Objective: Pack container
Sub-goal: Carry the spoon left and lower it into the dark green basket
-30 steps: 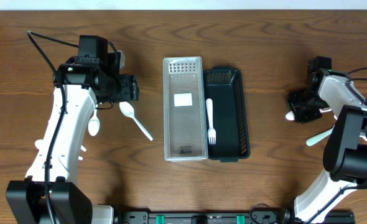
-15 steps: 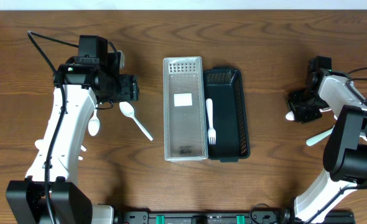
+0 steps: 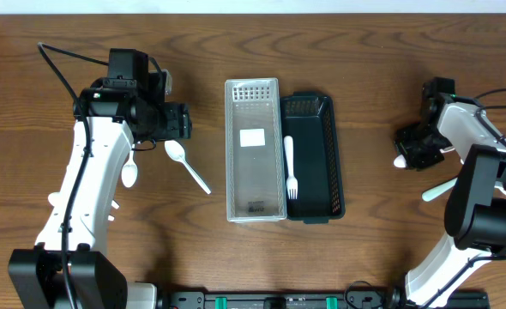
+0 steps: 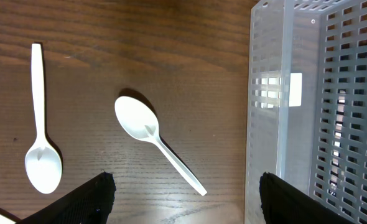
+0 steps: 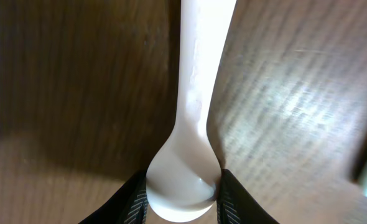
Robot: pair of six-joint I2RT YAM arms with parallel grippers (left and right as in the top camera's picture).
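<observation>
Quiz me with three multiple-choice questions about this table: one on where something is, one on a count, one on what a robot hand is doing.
1. Where does the white fork lie?
A. in the black tray
B. in the clear basket
C. on the bare wood

2. How many white spoons lie loose below the left end effector?
A. none
B. four
C. two

3. What is the right end effector doing?
A. hanging wide open over nothing
B. shut on a third spoon
C. carrying a fork

Answers:
1 A, the overhead view shows the fork inside the black tray.
2 C, the left wrist view shows one slanted and one straight.
3 B, the right wrist view shows both fingers against the spoon's bowl.
</observation>
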